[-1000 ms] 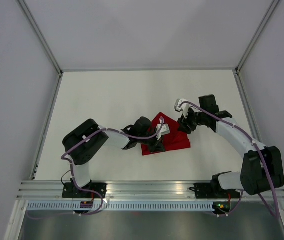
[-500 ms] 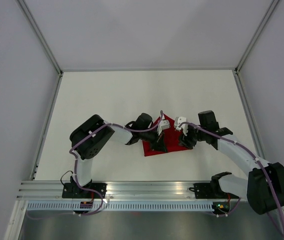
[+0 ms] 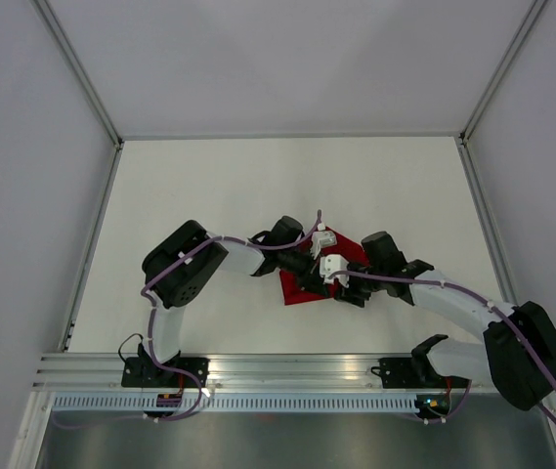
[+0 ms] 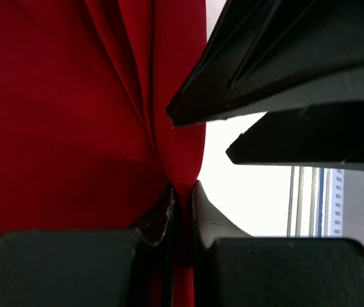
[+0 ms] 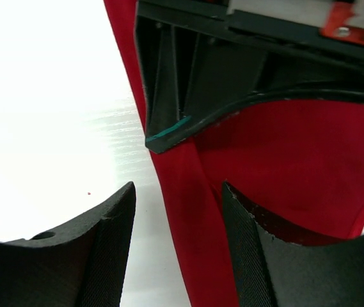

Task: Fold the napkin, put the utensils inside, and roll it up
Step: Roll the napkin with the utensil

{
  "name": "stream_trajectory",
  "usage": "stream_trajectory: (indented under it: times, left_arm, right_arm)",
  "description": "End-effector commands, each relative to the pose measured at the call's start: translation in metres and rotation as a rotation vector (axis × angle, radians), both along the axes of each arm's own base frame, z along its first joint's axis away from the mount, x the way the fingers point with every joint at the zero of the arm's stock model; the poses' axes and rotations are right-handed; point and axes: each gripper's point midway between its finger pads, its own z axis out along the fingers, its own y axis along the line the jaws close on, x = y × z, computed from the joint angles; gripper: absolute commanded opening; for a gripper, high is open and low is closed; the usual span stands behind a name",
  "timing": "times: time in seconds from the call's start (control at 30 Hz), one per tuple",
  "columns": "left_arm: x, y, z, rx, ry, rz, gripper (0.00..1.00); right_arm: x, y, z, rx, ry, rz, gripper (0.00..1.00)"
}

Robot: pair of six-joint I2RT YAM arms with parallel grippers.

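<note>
The napkin (image 3: 293, 290) sits in the middle of the white table (image 3: 209, 195), a little toward the near side. It is a bright red, matte cloth gathered small, and most of it is hidden under the two grippers meeting over it. Up close, sharp pleats run together toward the left gripper (image 4: 182, 199), whose fingers are pinched tight on a ridge of cloth at its edge. The right gripper (image 5: 178, 192) is just beside it, fingers spread either side of a narrow red strip.

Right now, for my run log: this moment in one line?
left gripper: shut on napkin | right gripper: open, straddling napkin edge
</note>
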Motion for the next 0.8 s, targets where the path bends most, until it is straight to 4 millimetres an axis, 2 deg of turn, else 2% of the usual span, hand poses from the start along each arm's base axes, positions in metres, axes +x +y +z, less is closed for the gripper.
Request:
stream_trajectory:
  times: [0.0, 0.2, 0.4, 0.5, 0.77]
  left_arm:
    - [-0.009, 0.029, -0.050, 0.223, 0.121, 0.082, 0.02]
    - [-0.008, 0.029, -0.049, 0.231, 0.127, 0.085, 0.02]
    - [-0.007, 0.028, -0.048, 0.234, 0.133, 0.088, 0.02]
    - [-0.006, 0.025, -0.044, 0.222, 0.135, 0.082, 0.03]
    - [-0.005, 0.022, -0.035, 0.200, 0.141, 0.082, 0.10]
  right_arm:
    - [0.004, 0.007, 0.000, 0.001, -0.043, 0.036, 0.62]
    - [0.003, 0.009, -0.011, -0.028, -0.031, 0.043, 0.62]
    - [0.002, 0.008, -0.021, -0.053, -0.011, 0.045, 0.57]
    - [0.002, 0.008, -0.024, -0.054, -0.008, 0.036, 0.54]
    - [-0.002, 0.005, -0.035, -0.068, 0.023, 0.038, 0.38]
